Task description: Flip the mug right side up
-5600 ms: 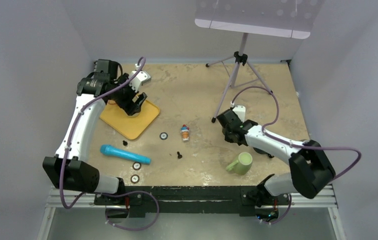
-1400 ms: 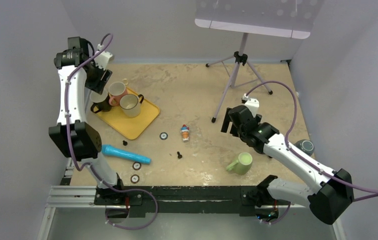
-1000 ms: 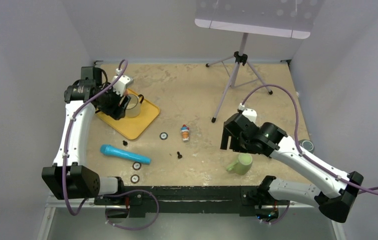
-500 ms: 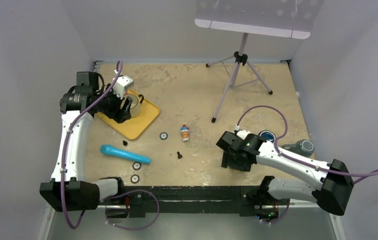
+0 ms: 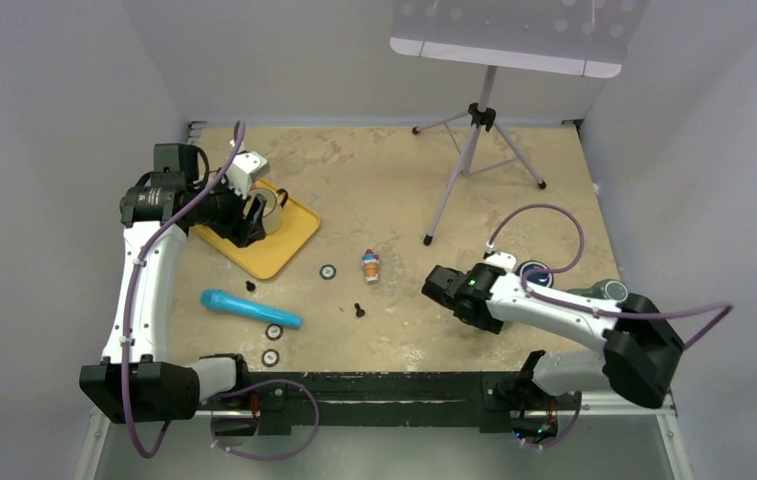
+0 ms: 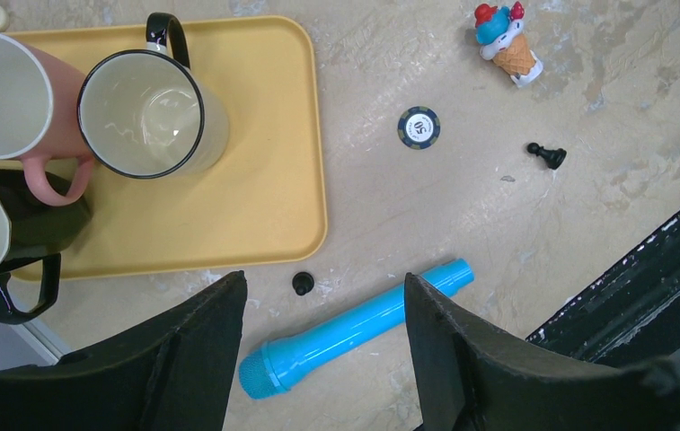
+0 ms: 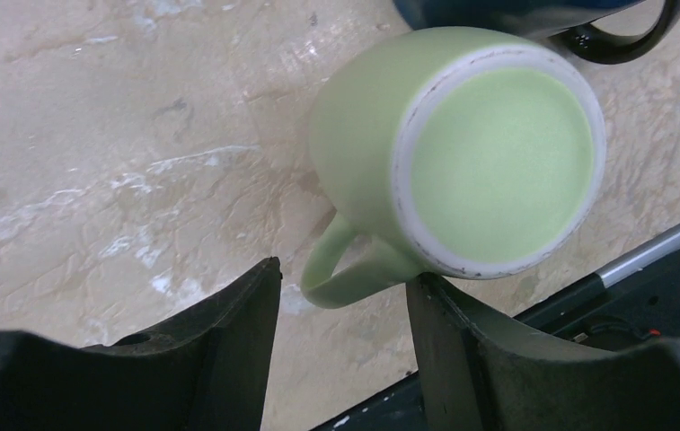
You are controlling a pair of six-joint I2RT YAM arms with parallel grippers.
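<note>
- One green mug [image 7: 462, 162], one dark mug [image 7: 516, 13] just beside it, and three tray mugs [image 6: 147, 112] on one yellow tray [image 6: 264, 180].
- Loose bits: three chips [image 5: 327, 271], two pawns [image 6: 547, 155], one toy cone [image 6: 504, 38], one blue tube [image 6: 354, 328], one stand [image 5: 481, 115].
- Green mug sits upper right in the right wrist view, base facing the camera, mouth hidden. Its long axis leans away toward the left and its handle points lower left.
- Right claw [image 7: 340, 274]: fingers apart, straddling that handle, not clamped.
- Left claw [image 6: 322, 283]: fingers apart, nothing between them, above the tray's edge.
- Mottled tan tabletop [image 5: 384, 190], plain grey walls [image 5: 54, 100], black rail [image 5: 374, 385] along the bottom edge.
</note>
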